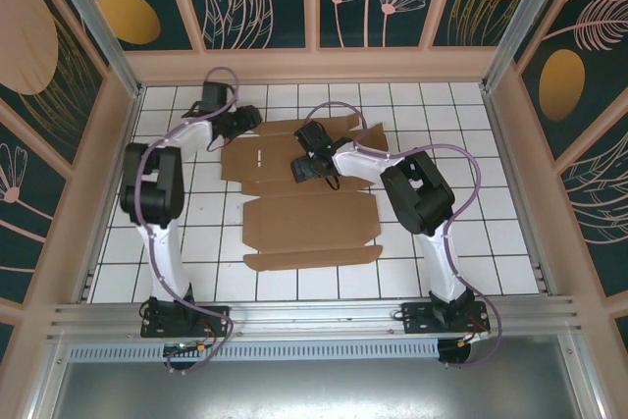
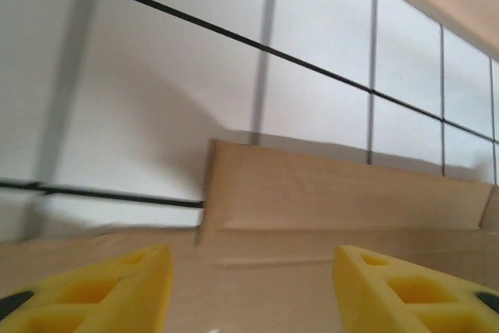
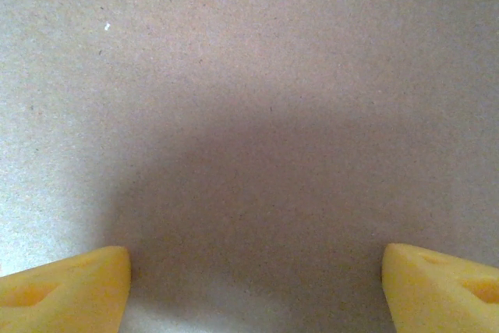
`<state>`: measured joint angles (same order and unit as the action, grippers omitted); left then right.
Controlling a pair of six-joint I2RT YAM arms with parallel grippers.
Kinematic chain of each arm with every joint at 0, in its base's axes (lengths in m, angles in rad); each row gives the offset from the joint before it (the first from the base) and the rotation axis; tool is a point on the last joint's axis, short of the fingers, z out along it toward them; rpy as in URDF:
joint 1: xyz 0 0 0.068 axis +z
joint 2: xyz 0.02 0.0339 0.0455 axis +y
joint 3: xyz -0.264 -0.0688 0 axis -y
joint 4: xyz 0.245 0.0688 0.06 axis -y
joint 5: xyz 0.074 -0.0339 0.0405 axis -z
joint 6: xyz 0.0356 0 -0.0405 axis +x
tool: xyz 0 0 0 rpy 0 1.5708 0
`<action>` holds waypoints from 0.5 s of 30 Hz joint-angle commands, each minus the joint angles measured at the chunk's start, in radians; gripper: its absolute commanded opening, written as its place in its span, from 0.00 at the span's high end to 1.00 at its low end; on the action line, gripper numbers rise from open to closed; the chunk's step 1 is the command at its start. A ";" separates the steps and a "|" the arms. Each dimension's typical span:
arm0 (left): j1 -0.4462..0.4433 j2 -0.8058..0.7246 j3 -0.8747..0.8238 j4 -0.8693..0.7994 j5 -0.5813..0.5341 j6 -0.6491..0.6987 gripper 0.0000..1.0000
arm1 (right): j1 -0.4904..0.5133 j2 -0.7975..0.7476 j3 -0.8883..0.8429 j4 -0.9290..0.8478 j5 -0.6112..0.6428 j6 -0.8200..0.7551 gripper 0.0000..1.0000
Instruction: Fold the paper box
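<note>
Well, the paper box lies nearly flat on the tiled desk, so the folding looks barely begun. The left jaws stand apart at its far-left flap, and the right jaws gape empty over the middle. Next, I'd guess, a flap needs pinching and lifting along its crease.

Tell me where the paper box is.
In the top view the paper box lies flat in the middle of the table, with the left gripper at its far-left corner and the right gripper over its far half.
</note>
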<state>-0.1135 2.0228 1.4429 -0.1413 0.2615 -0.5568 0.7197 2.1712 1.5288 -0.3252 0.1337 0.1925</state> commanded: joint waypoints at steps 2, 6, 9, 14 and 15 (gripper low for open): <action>0.067 -0.124 -0.132 -0.025 -0.123 0.029 0.42 | 0.007 0.105 -0.067 -0.104 -0.075 0.002 0.17; 0.092 -0.134 -0.201 -0.052 -0.132 0.066 0.42 | 0.007 0.106 -0.071 -0.096 -0.088 -0.004 0.17; 0.098 -0.110 -0.213 -0.053 -0.064 0.093 0.43 | 0.007 0.104 -0.081 -0.088 -0.097 -0.006 0.17; 0.099 -0.064 -0.220 -0.043 0.029 0.128 0.46 | 0.006 0.107 -0.088 -0.081 -0.115 -0.006 0.17; 0.101 -0.057 -0.224 -0.034 0.060 0.130 0.46 | 0.005 0.108 -0.088 -0.081 -0.114 -0.006 0.17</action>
<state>-0.0132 1.9430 1.2339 -0.1768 0.2359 -0.4698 0.7197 2.1685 1.5150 -0.3016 0.1299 0.1890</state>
